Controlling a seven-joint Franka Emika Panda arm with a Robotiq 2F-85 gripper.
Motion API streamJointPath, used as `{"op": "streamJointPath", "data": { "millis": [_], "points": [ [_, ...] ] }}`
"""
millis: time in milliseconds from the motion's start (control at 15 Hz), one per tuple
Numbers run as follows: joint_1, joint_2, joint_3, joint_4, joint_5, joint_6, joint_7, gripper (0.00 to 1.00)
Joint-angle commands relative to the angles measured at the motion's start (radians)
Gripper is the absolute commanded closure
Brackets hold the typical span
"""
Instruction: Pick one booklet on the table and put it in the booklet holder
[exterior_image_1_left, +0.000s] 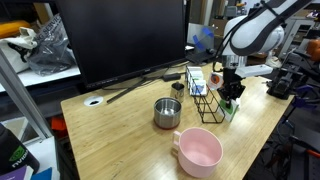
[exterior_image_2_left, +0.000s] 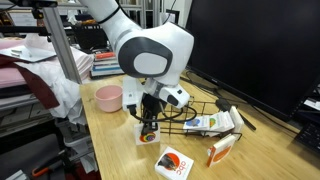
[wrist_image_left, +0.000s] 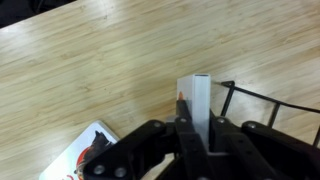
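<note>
Jaws closed on the thin, flat booklet (wrist_image_left: 195, 100), upright beside the black wire booklet holder (wrist_image_left: 262, 98).

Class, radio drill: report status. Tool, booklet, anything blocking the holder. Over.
Tool shut on the booklet, held upright. Booklet holder right beside it, booklet not in yet. White-and-blue booklet rests at the holder; red-marked booklet lies aside on the table.

The small green-and-white booklet (exterior_image_1_left: 230, 110) stands upright, clamped in the gripper (exterior_image_1_left: 232, 98), just beside the black wire booklet holder (exterior_image_1_left: 205, 104). The holder sits toward the far edge of the light wood-grain table (exterior_image_1_left: 120, 140).
</note>
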Motion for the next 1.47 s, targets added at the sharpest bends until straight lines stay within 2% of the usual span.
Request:
{"op": "streamJointPath", "data": {
  "millis": [0,400,800,1133,1400],
  "points": [
    [-0.005,-0.036,-0.01,-0.022,-0.015,-0.013,0.045,0.96],
    [-0.004,-0.157,-0.028,-0.062,-0.077,-0.052,0.111,0.96],
    [-0.009,-0.254,-0.015,-0.019,-0.177,-0.135,0.106,0.96],
    [-0.004,-0.265,0.01,0.09,-0.294,-0.235,-0.012,0.96],
    [-0.004,-0.224,0.014,0.196,-0.374,-0.33,-0.17,0.96]
  ]
}}
